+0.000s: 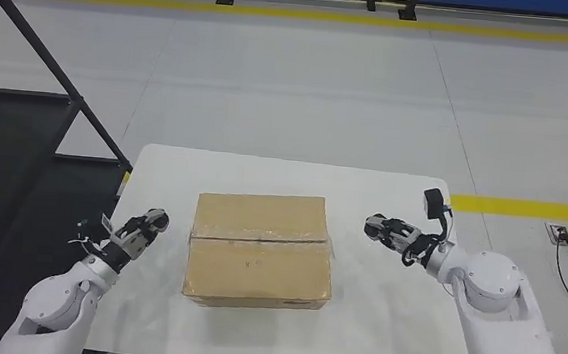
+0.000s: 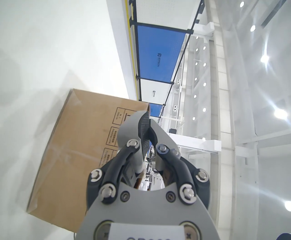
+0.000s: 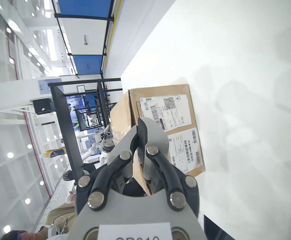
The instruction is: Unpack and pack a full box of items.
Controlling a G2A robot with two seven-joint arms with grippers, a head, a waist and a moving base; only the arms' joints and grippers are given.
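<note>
**Closed box mid-tabletop, both pincers empty**

Left pincer is pressed together, holds nothing, near the box's left end. Cardboard box sits mid tabletop, flaps closed. Its taped seam and long axis run left-right. Left end has black outlined print panels, right end white barcode labels. Right pincer is pressed together, empty, near the right end.

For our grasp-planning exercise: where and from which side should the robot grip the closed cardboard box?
Likely its end faces, squeezed from both sides: the cardboard box is wide, flaps flat, and the left gripper and right gripper flank it.
</note>
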